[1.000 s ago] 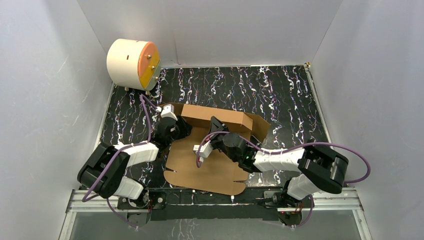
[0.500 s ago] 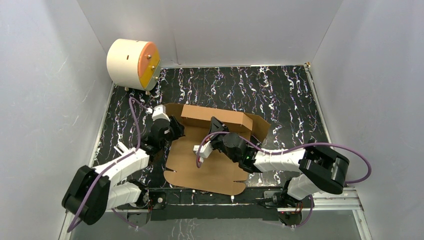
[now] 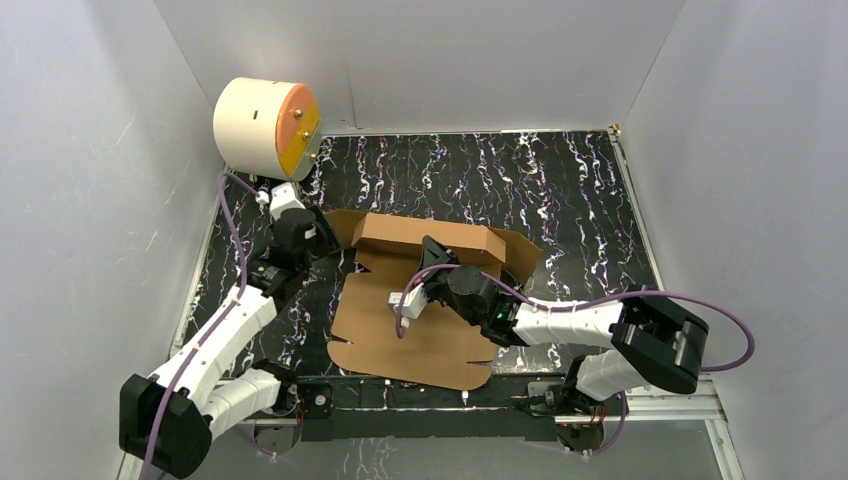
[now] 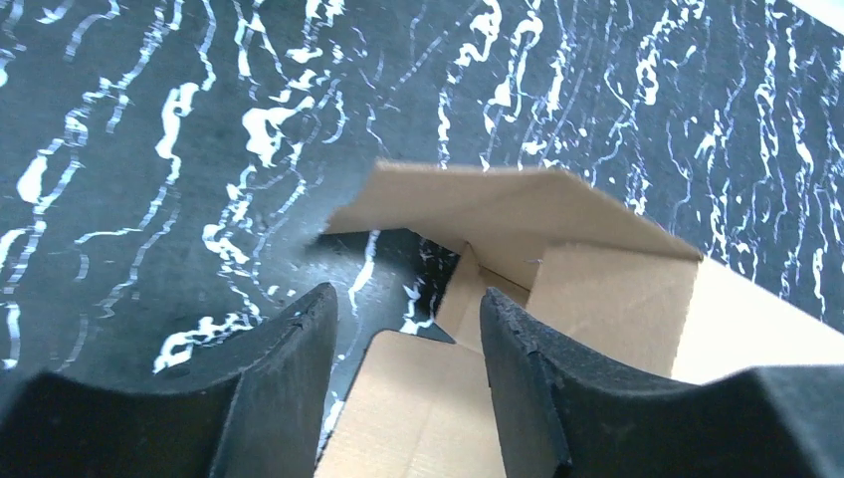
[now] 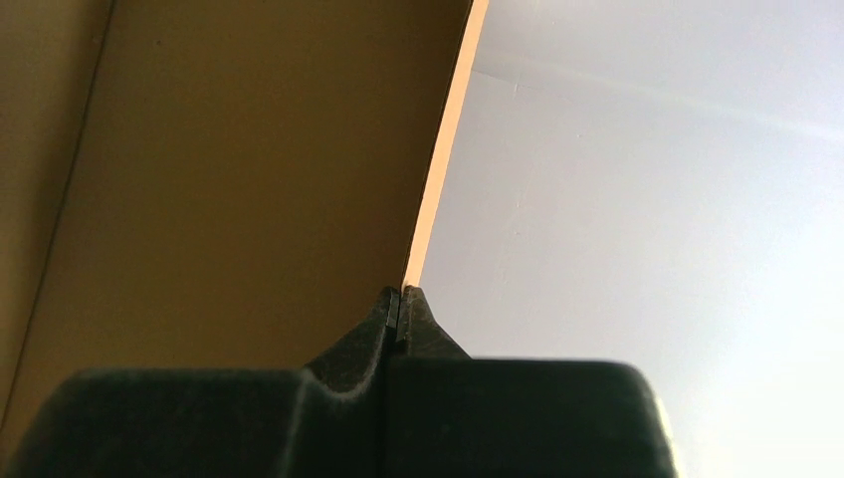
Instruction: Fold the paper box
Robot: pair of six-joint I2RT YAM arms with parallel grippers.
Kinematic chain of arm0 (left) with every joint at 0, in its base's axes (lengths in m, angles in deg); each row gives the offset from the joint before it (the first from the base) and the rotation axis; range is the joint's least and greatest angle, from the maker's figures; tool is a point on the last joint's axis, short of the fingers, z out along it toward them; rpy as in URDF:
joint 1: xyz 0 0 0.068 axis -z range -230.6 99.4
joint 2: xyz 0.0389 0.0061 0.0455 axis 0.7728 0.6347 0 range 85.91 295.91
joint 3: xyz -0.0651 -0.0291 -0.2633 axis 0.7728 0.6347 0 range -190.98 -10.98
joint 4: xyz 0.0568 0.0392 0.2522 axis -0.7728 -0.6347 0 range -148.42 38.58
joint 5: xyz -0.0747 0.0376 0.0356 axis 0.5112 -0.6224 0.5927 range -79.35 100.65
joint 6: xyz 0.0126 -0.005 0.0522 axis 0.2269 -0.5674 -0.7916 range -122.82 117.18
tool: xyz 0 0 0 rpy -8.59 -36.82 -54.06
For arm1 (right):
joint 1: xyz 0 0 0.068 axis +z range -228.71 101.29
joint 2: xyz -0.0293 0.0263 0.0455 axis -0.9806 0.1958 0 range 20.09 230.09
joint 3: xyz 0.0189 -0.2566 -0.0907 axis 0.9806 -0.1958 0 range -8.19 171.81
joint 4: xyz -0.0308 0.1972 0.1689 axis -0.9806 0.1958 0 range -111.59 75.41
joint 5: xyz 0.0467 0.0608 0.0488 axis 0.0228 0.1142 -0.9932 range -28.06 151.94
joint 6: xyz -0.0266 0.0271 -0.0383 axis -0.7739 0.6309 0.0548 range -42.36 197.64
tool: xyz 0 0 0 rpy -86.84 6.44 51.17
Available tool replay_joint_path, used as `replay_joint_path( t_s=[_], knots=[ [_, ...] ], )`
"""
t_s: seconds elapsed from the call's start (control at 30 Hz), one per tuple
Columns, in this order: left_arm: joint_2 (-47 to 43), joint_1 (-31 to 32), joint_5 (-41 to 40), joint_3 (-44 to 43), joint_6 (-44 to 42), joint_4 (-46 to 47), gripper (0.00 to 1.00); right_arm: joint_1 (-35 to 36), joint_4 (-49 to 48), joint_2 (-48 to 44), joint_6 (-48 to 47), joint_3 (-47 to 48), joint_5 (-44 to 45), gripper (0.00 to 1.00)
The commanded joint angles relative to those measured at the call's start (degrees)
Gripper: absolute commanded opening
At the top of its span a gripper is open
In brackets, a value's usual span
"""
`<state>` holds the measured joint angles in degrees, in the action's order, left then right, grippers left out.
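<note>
Cardboard lies in the middle of the black table [image 3: 560, 190] with white squiggles on it. It is the paper box [image 3: 420, 340], plain brown and only half made. Its back wall [image 3: 430, 232] stands up. A big flat part lies on the table, on the side near the arm bases.

The left gripper [image 3: 318, 240] is by the back left corner of the box, well above the table. Its two black fingers [image 4: 289, 378] are apart and there is nothing between them. In the left wrist view, a corner flap [image 4: 498, 204] sits just ahead of the fingers, lifted a little off the table.

The right gripper [image 3: 432, 246] reaches in over the flat part, up to the inside of the back wall. Its fingers are pushed tight together and most likely hold the thin box wall. In the right wrist view, the tips sit right at the edge of a brown wall.

A cream drum with an orange face [image 3: 265, 125] stands at the far left corner, well apart from the box.
</note>
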<state>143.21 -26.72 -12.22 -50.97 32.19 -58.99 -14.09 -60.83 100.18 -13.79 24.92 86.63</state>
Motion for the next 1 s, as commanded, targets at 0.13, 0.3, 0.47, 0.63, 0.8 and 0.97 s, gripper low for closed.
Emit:
replay_joint_path(
  t_s=[0.13, 0.3, 0.47, 0.63, 0.8, 0.97],
  knots=[
    [0.4, -7.1, 6.5, -10.5, -15.8, -12.0, 0.6, -0.1, 7.3, -1.9, 2.6, 0.2, -2.0, 0.0],
    [2.8, -10.0, 15.3, -13.5, -24.4, -11.9, 0.62, -0.4, 7.3, -1.9, 2.6, 0.2, -2.2, 0.0],
    [8.6, -11.9, 21.5, -17.0, -29.7, -12.0, 0.59, -0.7, 7.8, -1.9, 2.8, 0.4, -2.4, 0.0],
    [12.0, -14.1, 25.3, -19.3, -33.9, -11.0, 0.56, -1.0, 9.3, -2.7, 3.1, 0.9, -3.2, 0.0],
    [14.6, -15.5, 28.8, -22.0, -38.5, -10.6, 0.55, -1.2, 10.8, -2.7, 3.1, 1.3, -3.5, 0.0],
    [18.0, -15.8, 33.8, -23.3, -41.1, -12.2, 0.53, -1.4, 11.7, -2.8, 2.9, 2.0, -3.7, 0.0]
  ],
)
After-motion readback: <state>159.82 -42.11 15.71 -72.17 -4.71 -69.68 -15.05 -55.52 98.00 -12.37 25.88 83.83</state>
